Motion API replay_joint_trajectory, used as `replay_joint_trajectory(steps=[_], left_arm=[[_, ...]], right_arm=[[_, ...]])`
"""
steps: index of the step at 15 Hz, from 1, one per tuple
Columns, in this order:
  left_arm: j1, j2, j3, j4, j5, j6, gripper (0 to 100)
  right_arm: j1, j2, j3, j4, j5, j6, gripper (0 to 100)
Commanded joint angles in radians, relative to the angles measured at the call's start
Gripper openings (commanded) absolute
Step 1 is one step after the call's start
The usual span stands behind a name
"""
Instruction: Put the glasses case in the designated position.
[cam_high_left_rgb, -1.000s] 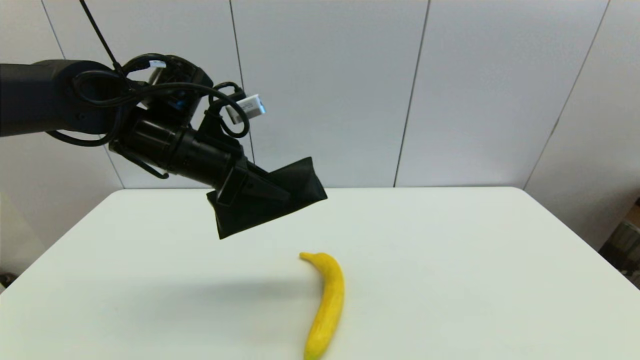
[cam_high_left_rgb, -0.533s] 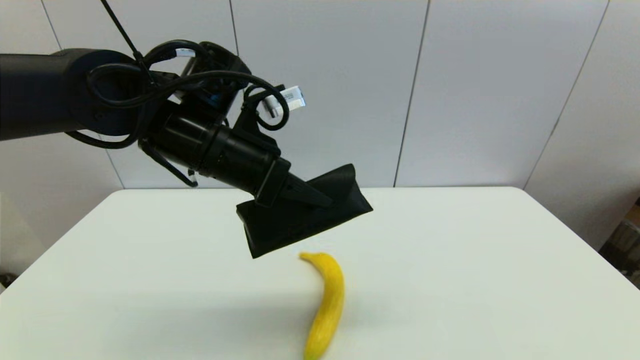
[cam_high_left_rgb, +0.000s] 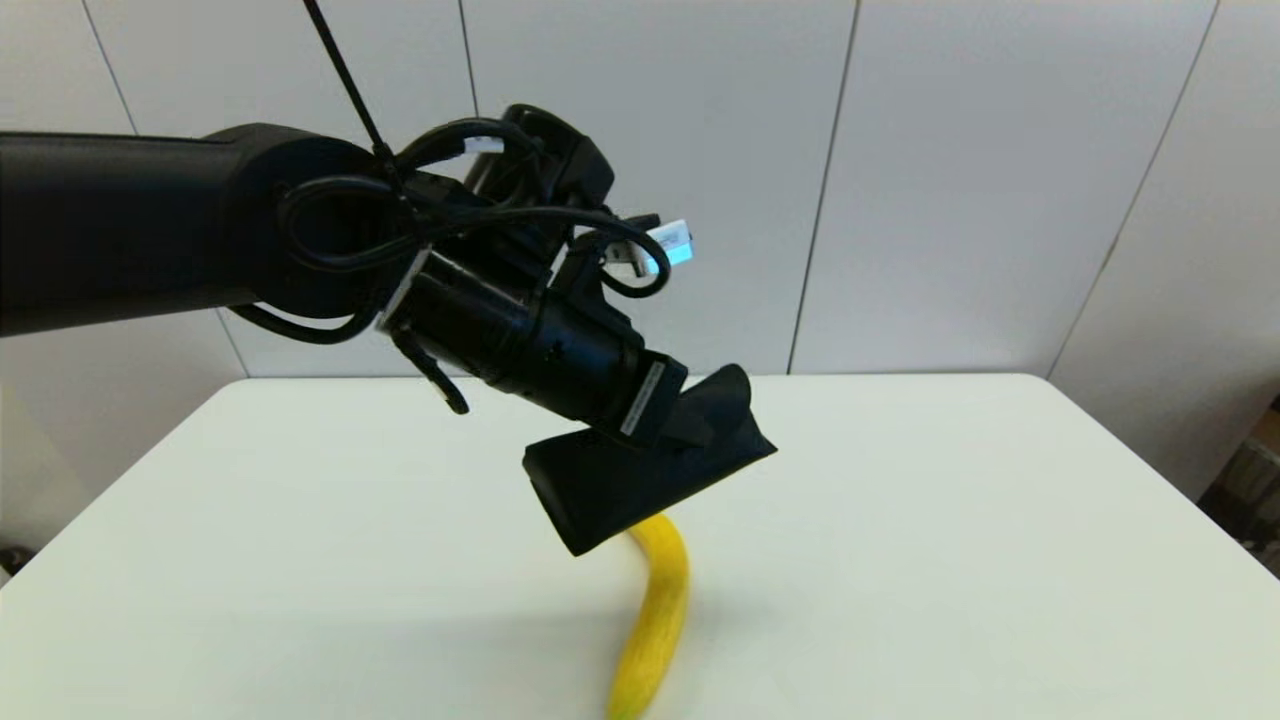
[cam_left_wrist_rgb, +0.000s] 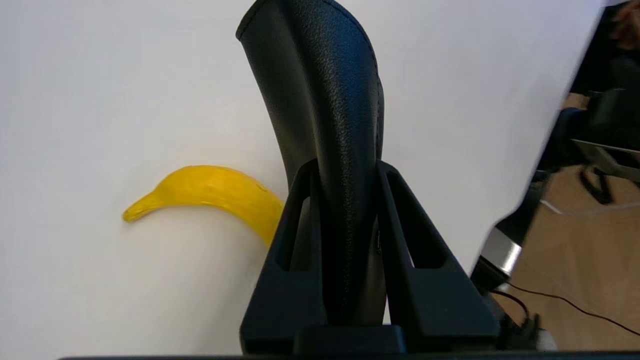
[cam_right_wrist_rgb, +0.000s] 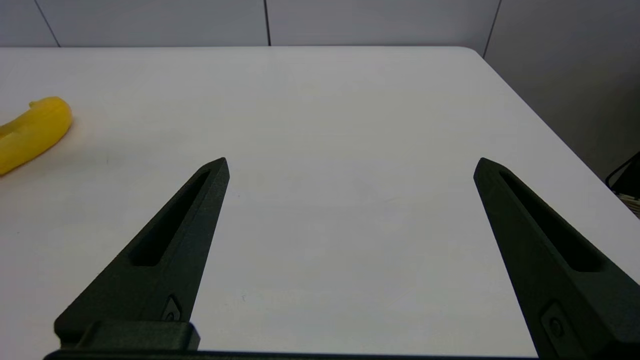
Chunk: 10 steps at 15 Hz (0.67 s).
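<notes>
The matte black glasses case (cam_high_left_rgb: 640, 480) hangs in the air over the middle of the white table, tilted, just above the banana's far tip. My left gripper (cam_high_left_rgb: 700, 425) is shut on it; in the left wrist view the case (cam_left_wrist_rgb: 325, 100) rises between the two black fingers (cam_left_wrist_rgb: 295, 220) pinching its sides. The designated position is plain tabletop with no mark of its own. My right gripper (cam_right_wrist_rgb: 350, 165) is out of the head view; its wrist view shows it open and empty over bare table.
A yellow banana (cam_high_left_rgb: 650, 620) lies on the white table (cam_high_left_rgb: 950, 520) near the front middle, partly under the held case, also seen as banana (cam_left_wrist_rgb: 210, 192) and banana (cam_right_wrist_rgb: 30, 132). The table's right edge and the floor show beyond the case.
My left arm has carried the glasses case rightward, from over the table's left-middle to just above the banana's far tip. The banana has not moved.
</notes>
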Motion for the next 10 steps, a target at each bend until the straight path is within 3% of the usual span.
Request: replay_joint_trajectory(steps=[1, 10], left_arm=[[-0.065, 0.019, 0.004, -0.010, 0.083, -0.012, 0], [-0.171, 0.050, 0.038, -0.088, 0.099, -0.033, 0]], right_arm=[[0.000, 0.001, 0.000, 0.000, 0.000, 0.000, 100], [0.000, 0.001, 0.000, 0.000, 0.000, 0.000, 100]])
